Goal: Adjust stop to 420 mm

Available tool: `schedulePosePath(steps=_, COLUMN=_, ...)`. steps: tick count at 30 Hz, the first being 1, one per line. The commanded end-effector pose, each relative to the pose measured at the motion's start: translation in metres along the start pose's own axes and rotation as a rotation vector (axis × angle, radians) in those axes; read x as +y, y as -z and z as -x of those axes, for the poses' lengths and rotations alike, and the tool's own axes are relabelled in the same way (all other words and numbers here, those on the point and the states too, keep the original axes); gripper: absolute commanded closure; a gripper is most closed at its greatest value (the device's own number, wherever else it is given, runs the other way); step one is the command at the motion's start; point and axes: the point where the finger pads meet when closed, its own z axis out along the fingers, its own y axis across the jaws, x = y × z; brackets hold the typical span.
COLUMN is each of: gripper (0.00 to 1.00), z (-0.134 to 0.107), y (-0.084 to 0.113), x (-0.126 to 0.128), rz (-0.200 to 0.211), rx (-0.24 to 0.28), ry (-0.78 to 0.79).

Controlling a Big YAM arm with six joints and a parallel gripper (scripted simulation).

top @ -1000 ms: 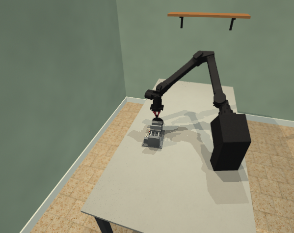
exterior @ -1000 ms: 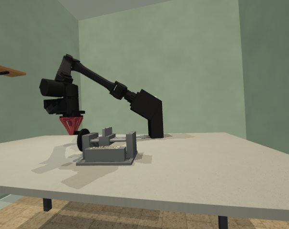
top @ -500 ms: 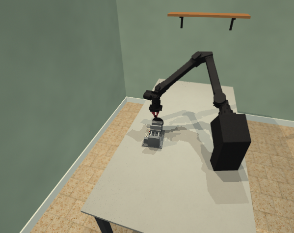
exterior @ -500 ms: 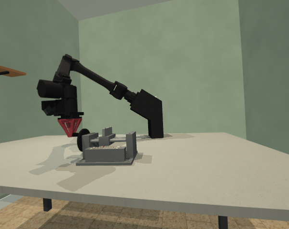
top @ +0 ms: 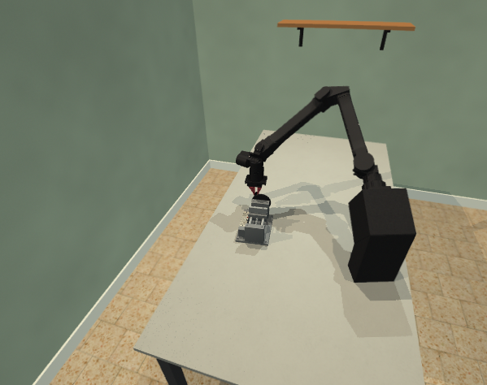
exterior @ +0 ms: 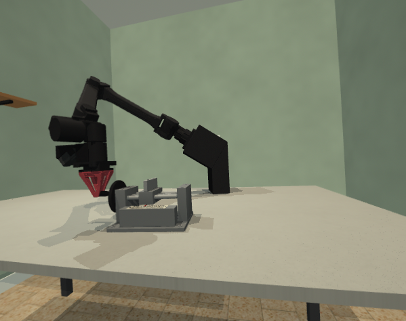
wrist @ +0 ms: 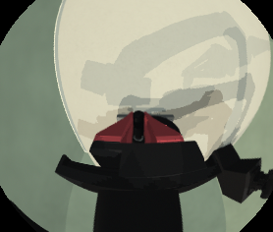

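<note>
Ext. view: I've got the tool [top: 255, 193] [exterior: 97, 196] [wrist: 138, 115] pointing down, its red fingers clenched on the black knob [exterior: 104, 193] [wrist: 137, 118] of the handwheel [top: 261, 196] [exterior: 112, 200] [wrist: 171, 122]. So it's grasping the wheel by its knob, not released. The wheel's disc stands upright just beside the fingertips, reaching lower than they do, on the side toward the grey fixture [top: 254, 234] [exterior: 148, 217].

The fixture sits past the wheel from the tool, flat on the desk [top: 276, 290] [exterior: 265, 242] [wrist: 95, 34]. Its near end plate [exterior: 120, 204] is right behind the wheel; the far end plate [exterior: 184, 204] is the end farthest from the tool. Btwn them run the guide rods [exterior: 166, 196], w/ the stop [exterior: 150, 185] on them, closer to the tool's end than the far one. A printed scale [exterior: 156, 206] w/ a small red mark runs alongside, lower than the fingertips. Can't read the nos. from here, so I can't tell if the stop's at 420 mm.

Top view: the arm [top: 297, 122] [exterior: 131, 108] rises from the tool, bends at a high elbow & drops to its black base [top: 382, 248] [exterior: 221, 173], well apart from the tool on the same desk.
</note>
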Motion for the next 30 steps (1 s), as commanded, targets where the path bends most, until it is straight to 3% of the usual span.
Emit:
schedulePosePath(steps=1, gripper=0.94, z=0.009, y=-0.006, x=0.015, rz=0.020, rx=-0.007, ry=-0.022)
schedulePosePath(steps=9, gripper=0.94, z=0.009, y=-0.021, x=0.017, rz=0.020, rx=-0.007, ry=-0.021)
schedulePosePath(steps=16, gripper=0.94, z=0.006, y=-0.019, x=0.019, rz=0.027, rx=-0.005, ry=-0.016)
schedulePosePath(steps=23, gripper=0.94, z=0.001, y=-0.036, x=0.003, rz=0.007, rx=-0.001, ry=-0.004)
schedulePosePath(steps=30, gripper=0.94, z=0.005, y=-0.041, x=0.006, rz=0.014, rx=-0.005, ry=-0.013)
